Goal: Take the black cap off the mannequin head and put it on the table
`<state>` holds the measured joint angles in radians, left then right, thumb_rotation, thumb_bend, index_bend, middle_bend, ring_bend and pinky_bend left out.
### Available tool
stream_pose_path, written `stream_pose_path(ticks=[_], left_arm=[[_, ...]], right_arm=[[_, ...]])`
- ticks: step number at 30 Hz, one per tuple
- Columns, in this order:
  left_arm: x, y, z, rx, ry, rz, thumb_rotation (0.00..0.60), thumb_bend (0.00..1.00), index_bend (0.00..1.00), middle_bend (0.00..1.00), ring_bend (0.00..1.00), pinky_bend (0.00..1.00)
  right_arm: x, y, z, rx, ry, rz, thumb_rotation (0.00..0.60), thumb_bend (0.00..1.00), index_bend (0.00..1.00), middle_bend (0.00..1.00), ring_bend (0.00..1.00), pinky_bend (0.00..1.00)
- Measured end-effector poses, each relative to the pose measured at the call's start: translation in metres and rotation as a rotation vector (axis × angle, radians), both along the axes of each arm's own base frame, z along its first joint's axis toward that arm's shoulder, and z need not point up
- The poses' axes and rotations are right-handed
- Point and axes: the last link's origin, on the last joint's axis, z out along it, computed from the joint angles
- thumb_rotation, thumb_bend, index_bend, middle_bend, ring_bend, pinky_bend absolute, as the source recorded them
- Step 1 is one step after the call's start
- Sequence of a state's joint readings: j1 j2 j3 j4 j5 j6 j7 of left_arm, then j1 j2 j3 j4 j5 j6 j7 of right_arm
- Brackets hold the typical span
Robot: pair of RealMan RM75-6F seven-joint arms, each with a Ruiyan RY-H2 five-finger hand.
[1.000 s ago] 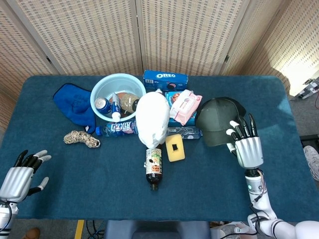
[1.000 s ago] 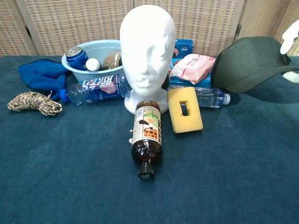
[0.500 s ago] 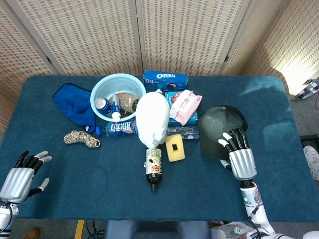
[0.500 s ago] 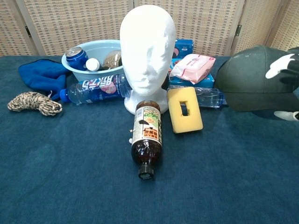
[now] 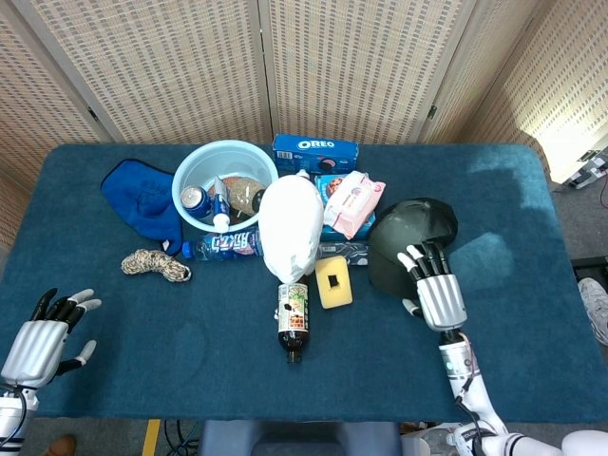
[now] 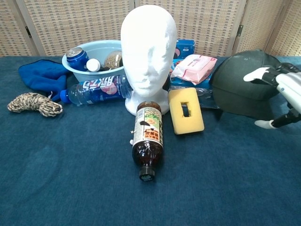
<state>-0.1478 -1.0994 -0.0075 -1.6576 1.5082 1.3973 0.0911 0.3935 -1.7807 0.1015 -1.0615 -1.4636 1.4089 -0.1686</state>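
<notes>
Head view, starting at my far left: the left robot hand (image 5: 43, 344) hovers over the near left part of the desk (image 5: 142, 332) with its fingers apart and nothing in them, as it was a second ago. Moving right, the coil of rope (image 5: 155, 265) lies near the blue cloth (image 5: 141, 199), and the light blue basin (image 5: 195, 166) holds a can and small bottles. A clear water bottle (image 5: 223, 246) lies beside the white mannequin head (image 5: 291, 226), which is bare; a brown bottle (image 5: 293, 320) and a yellow sponge (image 5: 333, 282) lie in front of it. Further right, the black cap (image 5: 404, 242) has slid leftward and nearer over the last second, carried by my right robot hand (image 5: 434, 290), whose fingers lie over its near edge. From the chest view the cap looks low, close to or on the desk just right of the sponge, though I cannot tell whether it fully rests there. I judge the removal done and only the let-go remaining.
</notes>
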Motion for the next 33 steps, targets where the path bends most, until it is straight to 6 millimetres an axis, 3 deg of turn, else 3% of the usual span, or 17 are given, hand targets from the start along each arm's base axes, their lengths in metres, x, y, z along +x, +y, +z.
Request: stream_pose_path(ticks=[7, 15, 23, 26, 33], left_arm=[[-0.001, -0.001, 0.003, 0.008, 0.005, 0.004, 0.600, 0.29, 0.26, 0.16, 0.16, 0.01], [-0.002, -0.003, 0.006, 0.016, 0.006, 0.012, 0.600, 0.29, 0.26, 0.16, 0.16, 0.01], [0.002, -0.001, 0.005, 0.015, 0.009, -0.002, 0.600, 0.29, 0.26, 0.16, 0.16, 0.01], [0.004, 0.000, 0.006, 0.018, 0.011, -0.005, 0.600, 0.29, 0.26, 0.16, 0.16, 0.01], [0.005, 0.001, 0.008, 0.028, 0.019, -0.006, 0.600, 0.29, 0.26, 0.16, 0.16, 0.01]], right_arm=[[0.015, -0.001, -0.015, 0.066, 0.008, 0.032, 0.600, 0.00, 0.13, 0.10, 0.00, 0.00], [0.013, 0.008, -0.001, 0.052, 0.004, 0.072, 0.600, 0.00, 0.13, 0.10, 0.00, 0.00], [0.011, 0.018, 0.033, -0.007, -0.017, 0.122, 0.600, 0.00, 0.13, 0.14, 0.00, 0.00], [0.013, 0.019, 0.047, -0.030, -0.011, 0.147, 0.600, 0.00, 0.18, 0.17, 0.01, 0.00], [0.012, 0.025, 0.093, -0.076, 0.029, 0.136, 0.600, 0.00, 0.25, 0.30, 0.16, 0.11]])
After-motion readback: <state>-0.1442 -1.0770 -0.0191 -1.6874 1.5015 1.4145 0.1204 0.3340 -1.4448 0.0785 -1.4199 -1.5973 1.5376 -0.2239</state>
